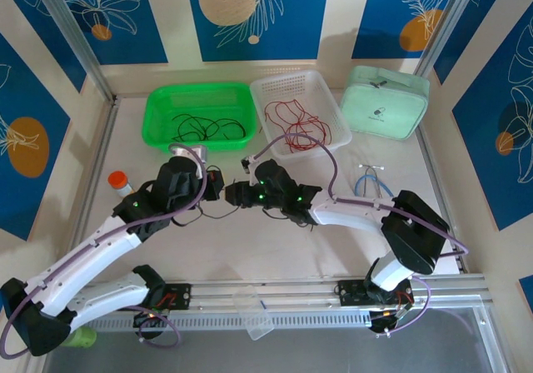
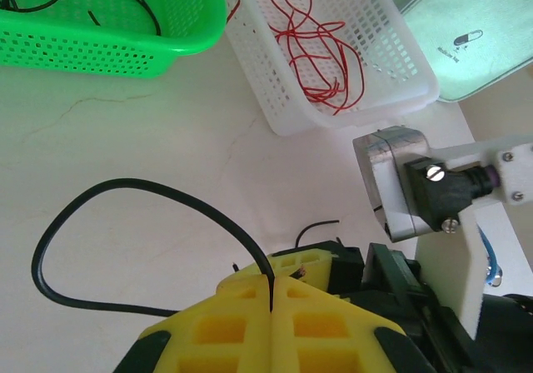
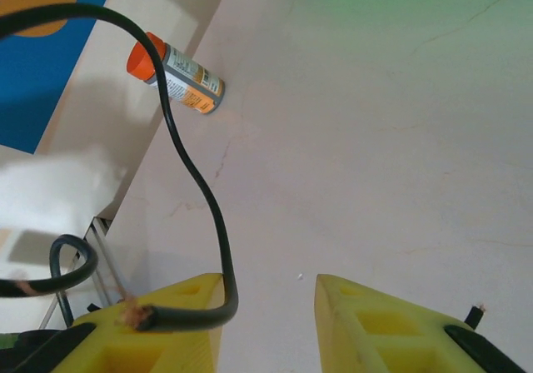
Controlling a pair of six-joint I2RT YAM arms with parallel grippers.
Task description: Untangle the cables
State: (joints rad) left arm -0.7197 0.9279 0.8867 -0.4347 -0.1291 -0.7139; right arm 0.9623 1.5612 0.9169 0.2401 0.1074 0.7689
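Observation:
My left gripper (image 1: 218,186) is shut on a thin black cable (image 2: 125,188), pinched between its yellow fingertips (image 2: 250,306). The cable loops out to the left over the table. My right gripper (image 1: 236,193) faces it, almost touching, mid-table. In the right wrist view the right gripper (image 3: 266,306) is open. The black cable (image 3: 196,177) hangs over its left finger (image 3: 179,327), the cable's stripped end lying on top and unclamped. More black cables (image 1: 204,126) lie in the green basket (image 1: 198,88). Red cables (image 1: 298,123) lie in the white basket (image 1: 287,77).
An orange-capped bottle (image 1: 122,181) lies at the left edge of the table. A mint-green case (image 1: 385,102) sits at the back right, and a blue cable loop (image 1: 372,181) lies to the right. A clear plastic piece (image 1: 254,310) rests on the front rail.

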